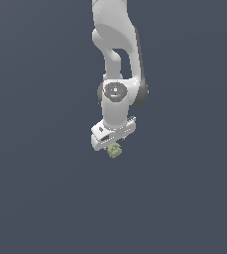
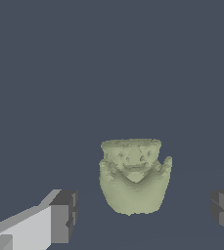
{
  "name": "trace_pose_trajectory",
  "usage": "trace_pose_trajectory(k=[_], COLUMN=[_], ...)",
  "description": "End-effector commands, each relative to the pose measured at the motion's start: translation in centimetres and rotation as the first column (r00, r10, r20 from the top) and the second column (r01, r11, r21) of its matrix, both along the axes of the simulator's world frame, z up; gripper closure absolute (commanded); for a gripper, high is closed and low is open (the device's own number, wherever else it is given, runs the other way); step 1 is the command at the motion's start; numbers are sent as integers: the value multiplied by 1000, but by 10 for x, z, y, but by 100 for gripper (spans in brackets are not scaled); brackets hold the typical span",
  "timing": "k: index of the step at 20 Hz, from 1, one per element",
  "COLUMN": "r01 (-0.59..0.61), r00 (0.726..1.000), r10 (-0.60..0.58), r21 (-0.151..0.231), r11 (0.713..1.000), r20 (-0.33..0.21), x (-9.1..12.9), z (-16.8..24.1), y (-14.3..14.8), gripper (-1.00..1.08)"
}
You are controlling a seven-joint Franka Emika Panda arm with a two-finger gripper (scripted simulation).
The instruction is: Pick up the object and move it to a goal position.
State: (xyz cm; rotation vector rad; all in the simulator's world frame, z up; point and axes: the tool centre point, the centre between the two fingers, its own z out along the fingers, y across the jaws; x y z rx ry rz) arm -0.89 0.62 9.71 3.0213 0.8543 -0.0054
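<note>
Plain dark grey-blue surface (image 1: 40,198); olive-green object (image 2: 133,180) on it.

The exterior view looks from far off at the arm (image 1: 116,64) hanging downward. The wrist view looks close past the fingertips (image 2: 64,216). Both share the green object (image 1: 114,150) (image 2: 133,177).

Green object (image 2: 132,181) sits between gripper (image 2: 143,215) fingers (image 2: 64,215), gap on both sides, no contact. Around object only flat dark floor (image 1: 40,198); free passage every side.
</note>
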Motion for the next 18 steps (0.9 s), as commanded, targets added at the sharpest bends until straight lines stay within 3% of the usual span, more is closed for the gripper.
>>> trace_pose_trajectory(k=[1,11,18], r01=[-28,-47,-51], r00=[1000,999,999], r10=[28,47,51], r21=[1,2,3], r11=[1000,999,999], r20=[2,2,3], x=[0,0,-1], z=[-3,-9,-41], y=[-1,-2,-1], gripper=[-92,-92,-92])
